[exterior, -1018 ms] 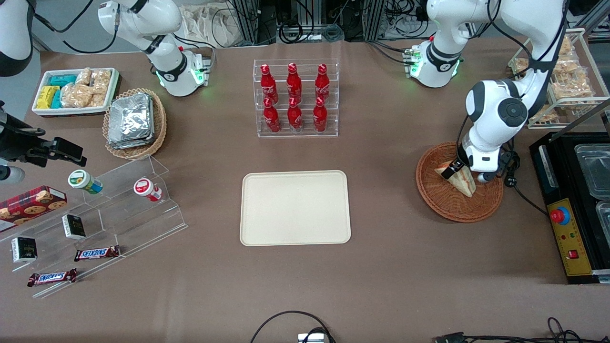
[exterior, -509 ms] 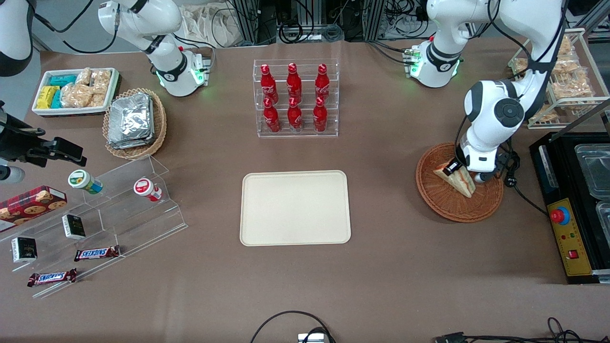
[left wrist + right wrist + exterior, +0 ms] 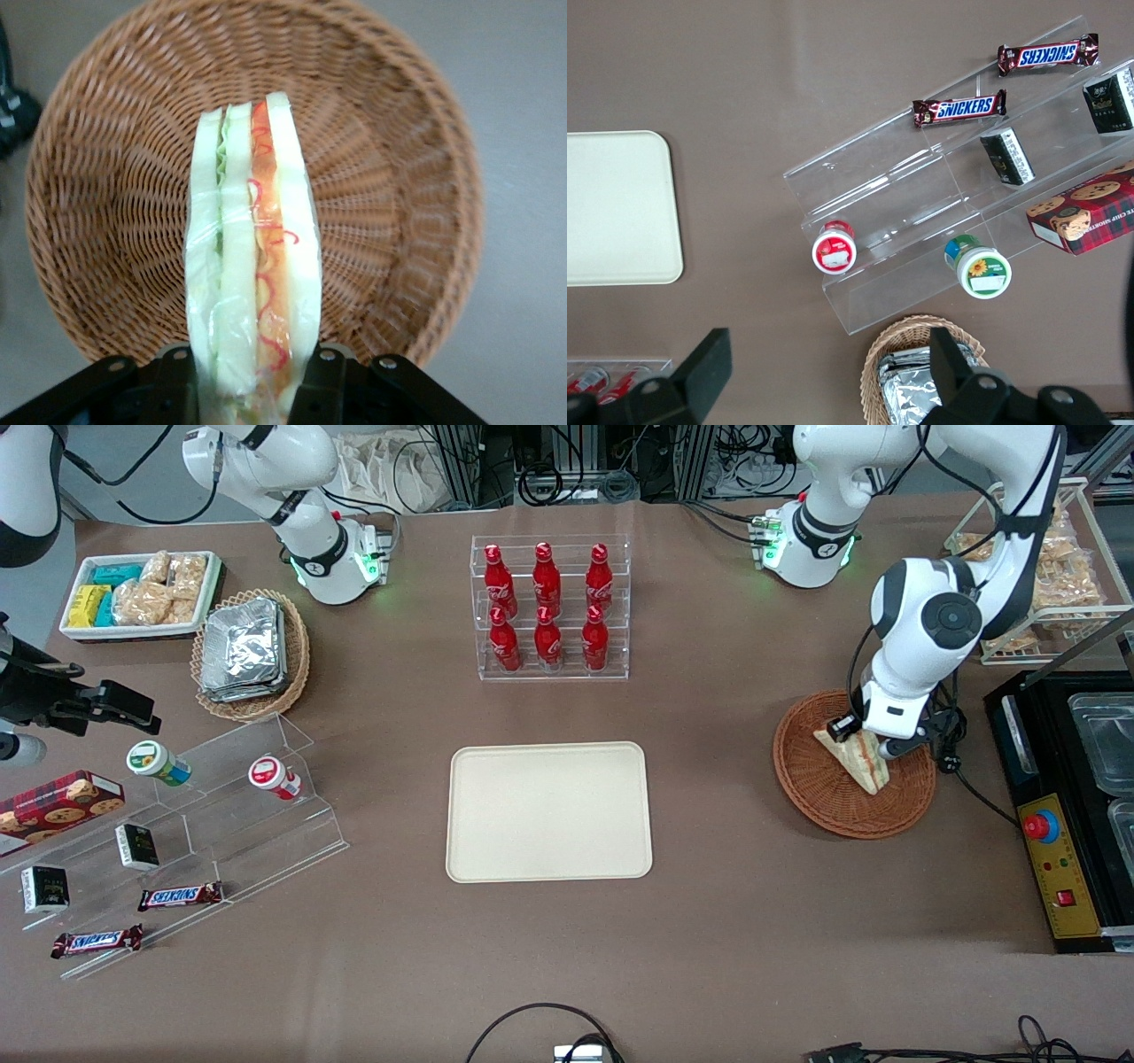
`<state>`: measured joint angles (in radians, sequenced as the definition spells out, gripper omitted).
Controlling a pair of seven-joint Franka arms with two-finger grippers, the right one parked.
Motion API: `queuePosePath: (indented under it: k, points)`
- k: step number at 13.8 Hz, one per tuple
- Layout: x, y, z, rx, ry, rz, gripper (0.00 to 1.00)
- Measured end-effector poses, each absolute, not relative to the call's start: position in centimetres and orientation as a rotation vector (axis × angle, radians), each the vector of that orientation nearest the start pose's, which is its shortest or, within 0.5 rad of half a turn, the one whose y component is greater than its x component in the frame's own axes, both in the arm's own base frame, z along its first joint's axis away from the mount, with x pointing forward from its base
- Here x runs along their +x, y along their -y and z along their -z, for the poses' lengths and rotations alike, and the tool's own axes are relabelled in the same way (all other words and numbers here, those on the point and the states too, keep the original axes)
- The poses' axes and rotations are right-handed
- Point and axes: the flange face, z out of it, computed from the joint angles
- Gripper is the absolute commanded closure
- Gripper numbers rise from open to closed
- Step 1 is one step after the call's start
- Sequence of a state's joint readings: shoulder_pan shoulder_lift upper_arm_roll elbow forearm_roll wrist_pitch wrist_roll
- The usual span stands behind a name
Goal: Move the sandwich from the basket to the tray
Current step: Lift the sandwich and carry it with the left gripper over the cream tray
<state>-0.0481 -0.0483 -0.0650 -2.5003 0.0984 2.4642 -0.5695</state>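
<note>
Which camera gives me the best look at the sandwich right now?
The left wrist view: the sandwich fills it, filling layers plain, clamped in the gripper above the basket. The front view shows only a small wedge. The right wrist view misses it.

Sandwich, gripper clamped on it, now slightly higher over basket.

The whole bench is seen from high in front. The basket is viewed closely from above the hand; the tray is shared.
</note>
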Motion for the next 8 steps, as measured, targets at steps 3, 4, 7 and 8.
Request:
queuePosePath:
  k: [3,4,7,8]
  points:
    - [46.4,6.0,-34.1,-3.065,0.346,0.138,0.63]
    - [46.5,6.5,-34.8,-3.071,0.278,0.16,0.63]
    - [46.6,9.5,-36.0,-3.077,0.123,0.207,0.63]
    - [46.8,10.8,-36.7,-3.078,0.078,0.226,0.62]
